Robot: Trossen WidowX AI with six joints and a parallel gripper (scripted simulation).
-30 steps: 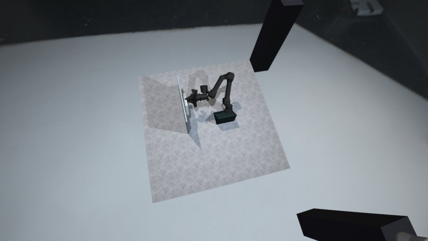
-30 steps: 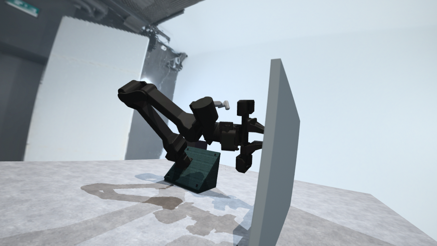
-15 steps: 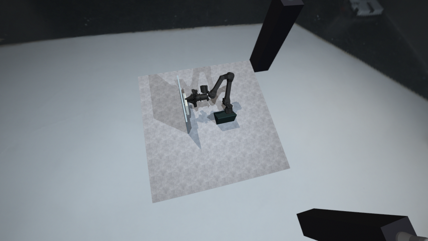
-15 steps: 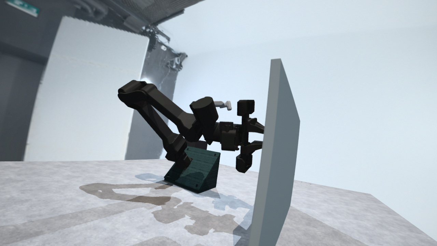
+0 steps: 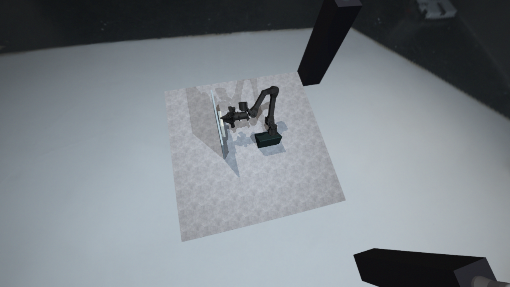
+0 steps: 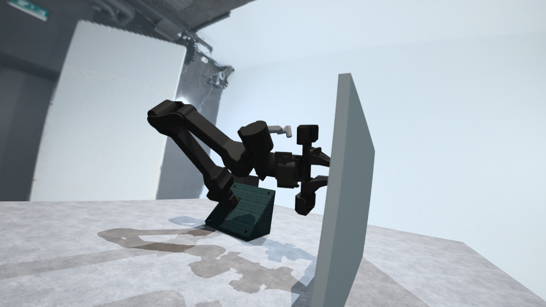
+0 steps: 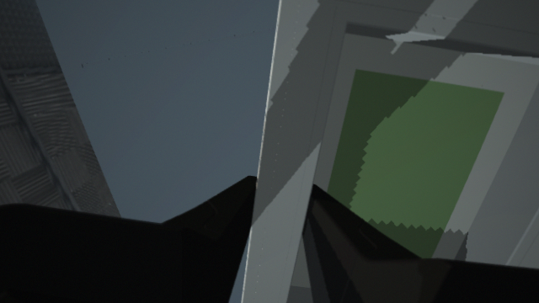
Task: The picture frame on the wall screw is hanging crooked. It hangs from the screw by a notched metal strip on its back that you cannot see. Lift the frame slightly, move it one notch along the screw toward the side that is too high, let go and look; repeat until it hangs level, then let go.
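Note:
The picture frame (image 5: 223, 132) (image 7: 295, 84) has a pale border around a green picture. It is on the near face of the grey wall panel (image 5: 214, 101) (image 6: 351, 190) (image 7: 168, 105). My gripper (image 5: 221, 118) (image 6: 326, 172) (image 7: 280, 189) is shut on the frame's side bar, one finger on its outer side and one on its inner side. In the wrist view the bar leans slightly right toward its top. The screw and notched strip are hidden. The panel hides the frame and fingertips in the exterior view. I cannot tell from these views whether the frame is level.
The dark green wedge base (image 5: 268, 140) (image 6: 254, 208) carries the arm, standing back from the panel on the mottled mat (image 5: 256, 192) (image 6: 95, 213). Two large black blocks (image 5: 328, 42) (image 5: 410, 267) stand beyond the mat at the upper and lower right of the top view.

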